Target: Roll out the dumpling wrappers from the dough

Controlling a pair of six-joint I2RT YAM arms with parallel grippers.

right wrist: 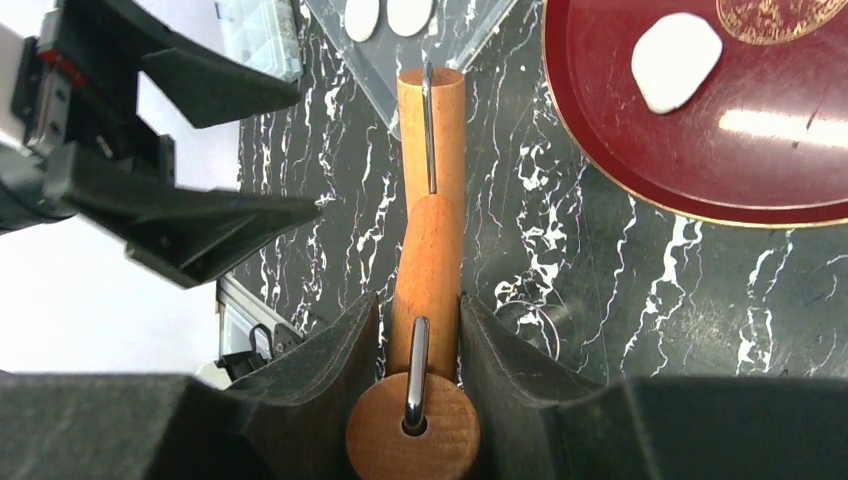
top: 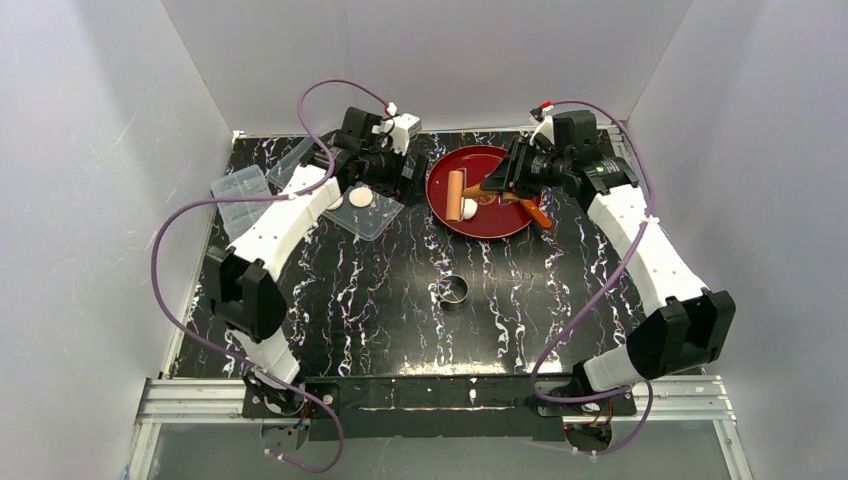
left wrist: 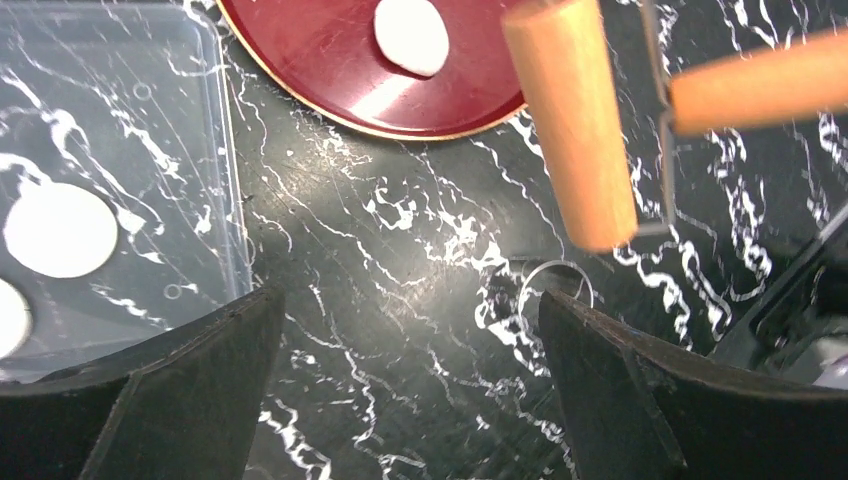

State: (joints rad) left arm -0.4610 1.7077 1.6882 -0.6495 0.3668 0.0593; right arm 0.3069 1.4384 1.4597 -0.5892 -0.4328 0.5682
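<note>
Top view: the dough [top: 469,208] lies on the red plate [top: 495,225] near the rolling pin [top: 456,193], with dumpling wrappers [top: 360,197] on a clear tray [top: 378,222]; left wrist view: left gripper [left wrist: 408,300] spread wide above the black marbled table [left wrist: 330,220]; right wrist view: right gripper [right wrist: 420,330] clamped on the pin's handle
</note>
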